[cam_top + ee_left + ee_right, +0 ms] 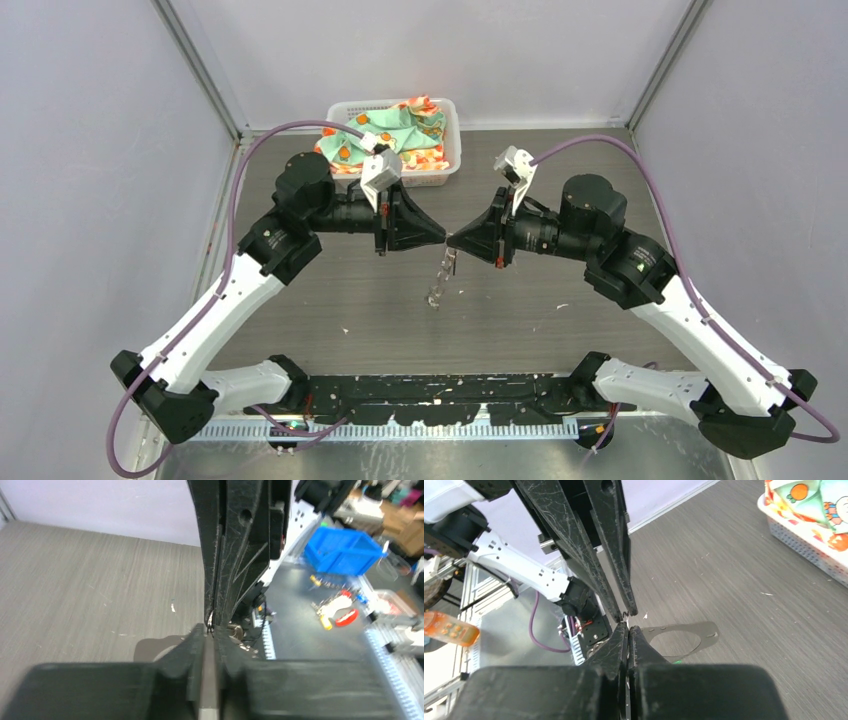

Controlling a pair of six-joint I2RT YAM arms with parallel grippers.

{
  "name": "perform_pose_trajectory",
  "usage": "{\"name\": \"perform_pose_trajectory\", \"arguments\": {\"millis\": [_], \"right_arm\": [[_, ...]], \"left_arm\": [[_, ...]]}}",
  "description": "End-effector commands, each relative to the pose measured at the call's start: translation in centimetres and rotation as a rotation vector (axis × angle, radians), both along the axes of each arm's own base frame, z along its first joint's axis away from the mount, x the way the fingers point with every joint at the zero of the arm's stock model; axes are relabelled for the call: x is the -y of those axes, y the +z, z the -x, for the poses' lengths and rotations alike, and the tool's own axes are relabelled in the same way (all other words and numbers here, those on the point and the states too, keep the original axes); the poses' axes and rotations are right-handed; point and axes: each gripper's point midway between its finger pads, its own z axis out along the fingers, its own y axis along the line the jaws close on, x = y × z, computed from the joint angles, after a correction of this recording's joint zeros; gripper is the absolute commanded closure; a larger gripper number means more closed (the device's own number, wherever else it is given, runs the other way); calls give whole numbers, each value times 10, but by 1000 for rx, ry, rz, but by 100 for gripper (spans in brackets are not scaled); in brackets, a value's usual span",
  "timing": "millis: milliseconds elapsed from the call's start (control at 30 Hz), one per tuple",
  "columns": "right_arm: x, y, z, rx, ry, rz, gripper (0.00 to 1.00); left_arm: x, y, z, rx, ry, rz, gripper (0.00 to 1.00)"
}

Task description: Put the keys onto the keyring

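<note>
holding left gripper slightly open and right gripper shut, tip to tip | dangling keyring just below both tips | leaving open tabletop beneath, basket rim well beyond

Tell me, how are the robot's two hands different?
The left hand points right; the right hand points left. The left hand sits nearer the white basket than the right hand. Both are black and meet tip to tip above the table.
</note>
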Motion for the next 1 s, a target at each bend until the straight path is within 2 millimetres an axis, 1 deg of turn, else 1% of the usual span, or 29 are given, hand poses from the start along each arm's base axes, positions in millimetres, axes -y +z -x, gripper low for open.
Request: {"name": "perform_pose_trajectory", "arguments": {"millis": [0,33,100,133,267,333,500,600,667,733,867,967], "right_arm": [[2,22,15,61,87,-8,99],[0,21,19,58,116,6,99],[-2,14,23,36,162,50,99],[-3,12,24,29,180,69,99],[-5,9,24,24,210,112,99],[-5,8,23,26,212,126,99],[-5,7,22,23,216,153,99],[-5,8,22,23,221,155,99],[-6,9,22,20,228,158,99],[-7,9,23,11,241,165,99],[-8,9,23,5,252,178,99],[-8,8,23,2,257,186,99]], "left_arm": [[-6,4,19,123,-114,-9,77],[-7,0,21,136,-140,-31,71],[-7,-4,23,139,-182,-73,66],[-7,-8,25,116,-205,-100,64],[-7,-6,30,121,-260,-118,63],[-8,-5,32,118,-279,-125,64],[-9,-12,32,122,-281,-171,81],[-8,-19,32,150,-275,-206,85],[-7,-22,33,166,-273,-229,85],[-5,-25,33,175,-271,-247,84],[-3,-20,31,185,-262,-247,76],[-4,-18,32,183,-265,-248,76]]}}
